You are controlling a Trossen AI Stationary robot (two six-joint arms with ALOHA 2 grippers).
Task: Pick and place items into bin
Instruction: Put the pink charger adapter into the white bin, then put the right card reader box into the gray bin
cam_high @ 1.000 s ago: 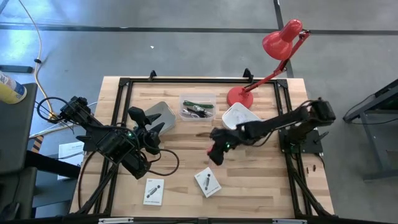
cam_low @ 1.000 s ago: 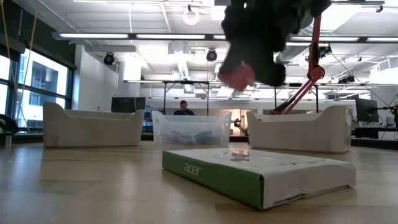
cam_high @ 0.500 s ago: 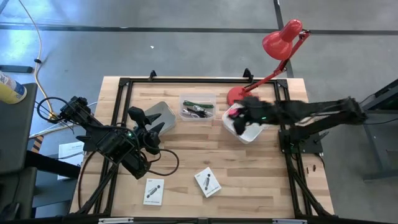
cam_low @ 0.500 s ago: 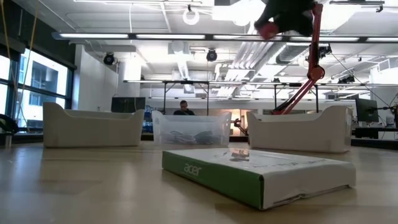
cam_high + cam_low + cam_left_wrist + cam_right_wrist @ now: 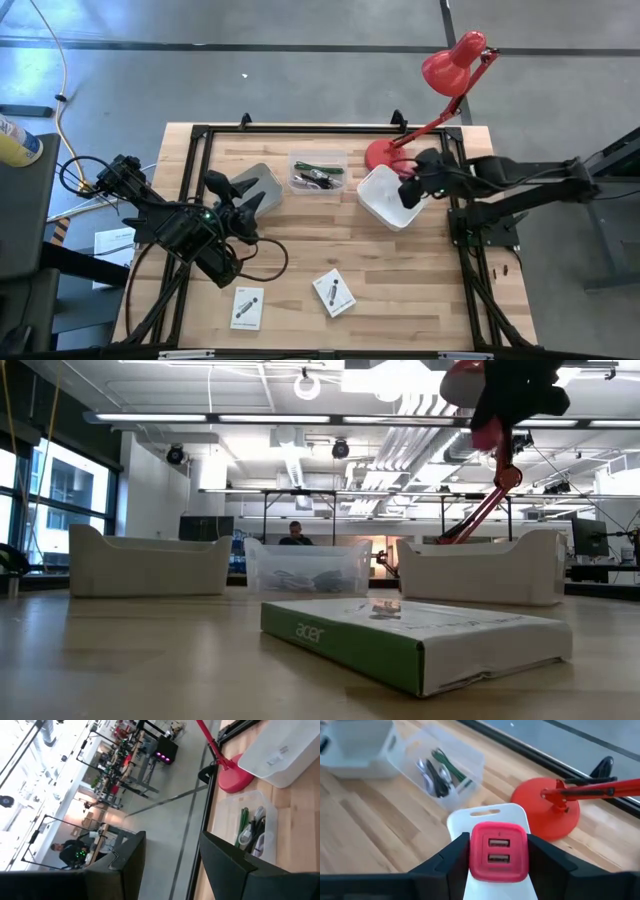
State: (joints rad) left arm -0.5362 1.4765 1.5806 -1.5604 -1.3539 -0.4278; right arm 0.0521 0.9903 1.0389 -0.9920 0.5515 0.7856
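So from overhead, the right gripper (image 5: pixel 411 190) is hanging over the far-right edge of the white bin (image 5: pixel 385 198), right next to the red lamp's base (image 5: pixel 384 155). The left gripper (image 5: pixel 236 200) is sitting by the grey bin (image 5: pixel 258 184) on the other side of the table, fingers spread and empty, so it's well out of this one. The clear bin (image 5: pixel 318 170) with the green cable and other cables is sitting between the two bins. Two flat boxes are lying on the near part of the table, well apart from both arms.

Low view: the right gripper is up high above the white bin (image 5: pixel 480 567), with the pink piece (image 5: pixel 487 432) poking out below it. It's hanging clear above the rim, nothing touching.

Left wrist view: just the open fingers looking past the clear bin (image 5: pixel 250 827) toward the lamp.

Right wrist view: the fingers are clamping the pink piece (image 5: pixel 499 851), a little two-port charger, one finger on each side. The white bin (image 5: pixel 492 815) is lying straight ahead and under it, so I'd guess the drop is basically just letting go from here, maybe nudging inward from the rim first.
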